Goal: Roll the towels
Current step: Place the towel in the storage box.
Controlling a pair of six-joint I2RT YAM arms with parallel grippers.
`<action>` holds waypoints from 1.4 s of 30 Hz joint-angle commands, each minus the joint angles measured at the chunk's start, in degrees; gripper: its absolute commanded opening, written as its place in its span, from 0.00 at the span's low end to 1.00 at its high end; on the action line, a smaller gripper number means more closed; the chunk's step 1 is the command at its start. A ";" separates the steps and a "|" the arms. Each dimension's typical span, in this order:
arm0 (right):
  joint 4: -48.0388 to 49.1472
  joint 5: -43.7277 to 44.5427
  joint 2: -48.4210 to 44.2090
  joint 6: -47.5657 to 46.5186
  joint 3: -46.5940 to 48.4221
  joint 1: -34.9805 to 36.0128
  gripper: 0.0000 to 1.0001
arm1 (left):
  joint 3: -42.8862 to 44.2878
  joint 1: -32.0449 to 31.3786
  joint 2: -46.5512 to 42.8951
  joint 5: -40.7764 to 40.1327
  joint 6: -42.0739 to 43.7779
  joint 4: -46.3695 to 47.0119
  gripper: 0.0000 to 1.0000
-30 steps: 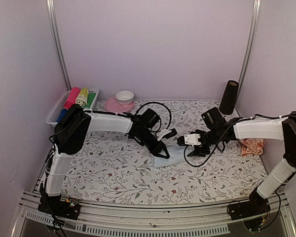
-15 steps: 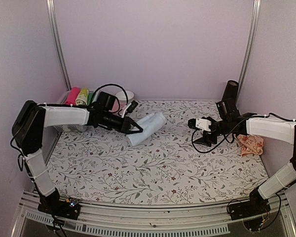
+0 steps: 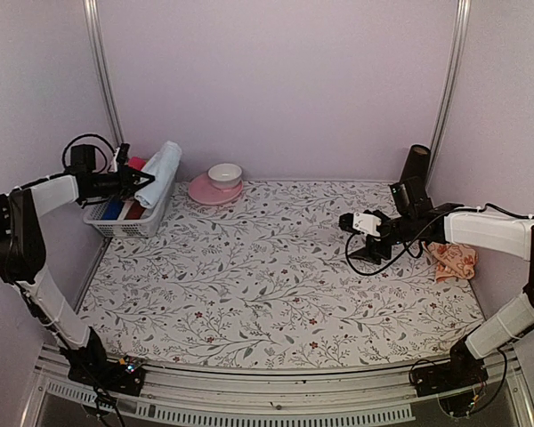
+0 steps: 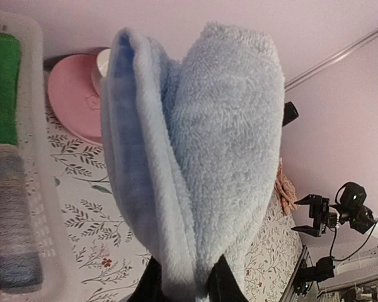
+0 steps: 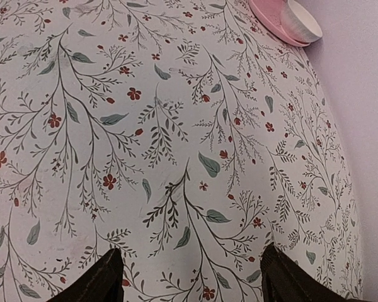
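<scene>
**Asker:** Two arms are out over the floral sheet (image 3: 276,285). Where do yours sit?

**Robot:** My left arm (image 3: 53,191) reaches into the upper left of the top view, toward the white basket (image 3: 116,227). My right arm (image 3: 481,233) lies along the right side, its wrist pointing toward the middle.

**Asker:** And the towels?

**Robot:** The pale blue towel (image 4: 208,145) is a thick bundle with its layers showing along one side. My left gripper (image 4: 186,286) is clamped on its lower end, one finger on each side. In the top view it tilts above the basket's right rim. The peach towel (image 3: 452,262) lies crumpled on the sheet at the right edge, just beside my right forearm. I cannot tell whether they touch.

**Asker:** Your other gripper?

**Robot:** My right gripper (image 5: 189,283) hangs over the sheet, its fingers wide apart, with only the printed leaves showing between them.

**Asker:** Anything smaller?

**Robot:** A black cylinder (image 3: 416,169) stands upright at the back right. A pink plate (image 3: 200,190) sits right of the basket and carries a white bowl (image 3: 224,173). In the basket lie a grey-blue roll (image 4: 12,220) and a green roll (image 4: 3,88).
</scene>
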 commanded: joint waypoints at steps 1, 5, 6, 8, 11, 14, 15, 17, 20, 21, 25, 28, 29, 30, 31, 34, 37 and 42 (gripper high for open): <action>-0.20 -1.70 -0.88 1.23 0.27 0.72 0.76 | 4.91 7.73 4.63 7.55 2.12 -6.12 0.00; -0.63 -2.07 -0.91 1.22 0.51 1.86 0.76 | 7.49 12.23 9.05 5.84 4.32 -9.76 0.00; -0.80 -2.25 -0.80 1.23 0.56 2.22 0.76 | 7.91 13.06 10.13 5.55 4.63 -10.50 0.00; -1.04 -2.54 -0.63 1.23 0.66 2.82 0.76 | 9.65 14.27 12.04 3.98 5.93 -12.92 0.00; -1.34 -2.61 -0.18 1.32 0.88 3.78 0.76 | 12.46 15.61 14.11 1.32 7.98 -17.10 0.00; -1.50 -2.64 0.14 1.32 0.93 4.90 0.76 | 15.04 17.48 15.48 0.03 8.36 -18.53 0.00; -1.58 -2.59 0.33 1.27 0.96 5.23 0.76 | 16.24 18.10 16.04 -0.20 8.41 -19.18 0.00; -1.54 -2.28 0.66 1.23 0.96 5.73 0.76 | 18.66 19.14 18.87 -0.74 8.60 -20.73 0.00; -1.54 -1.67 1.01 0.99 1.01 6.26 0.76 | 20.69 19.57 21.48 -1.17 8.53 -21.45 0.00; -1.54 -1.61 1.15 0.97 1.07 6.41 0.76 | 20.96 19.57 22.31 -1.45 8.48 -21.68 0.00; -1.67 -1.10 1.33 0.76 1.06 7.15 0.76 | 19.96 19.14 23.62 -2.29 7.59 -19.83 0.00; -1.63 -1.00 1.71 0.64 0.99 7.27 0.76 | 18.50 19.12 23.97 -3.00 6.39 -17.45 0.00; -1.63 -0.93 1.87 0.54 0.96 7.30 0.76 | 18.28 18.90 24.09 -3.65 6.17 -17.20 0.00; -1.69 -0.83 2.08 0.53 0.99 7.36 0.76 | 17.85 18.60 24.07 -4.31 5.83 -16.54 0.00; -1.71 -0.70 2.31 0.53 1.08 7.35 0.76 | 17.60 18.26 24.26 -4.86 5.74 -16.10 0.00; -1.85 -0.55 2.65 0.44 1.08 7.44 0.77 | 16.80 18.03 23.87 -8.02 4.90 -14.90 0.00; -1.89 -0.46 2.76 0.35 1.12 7.44 0.76 | 16.87 17.98 23.20 -11.68 4.35 -14.60 0.00; -2.15 -0.56 2.83 0.26 1.16 7.72 0.76 | 19.66 18.05 24.26 -14.71 4.90 -16.73 0.00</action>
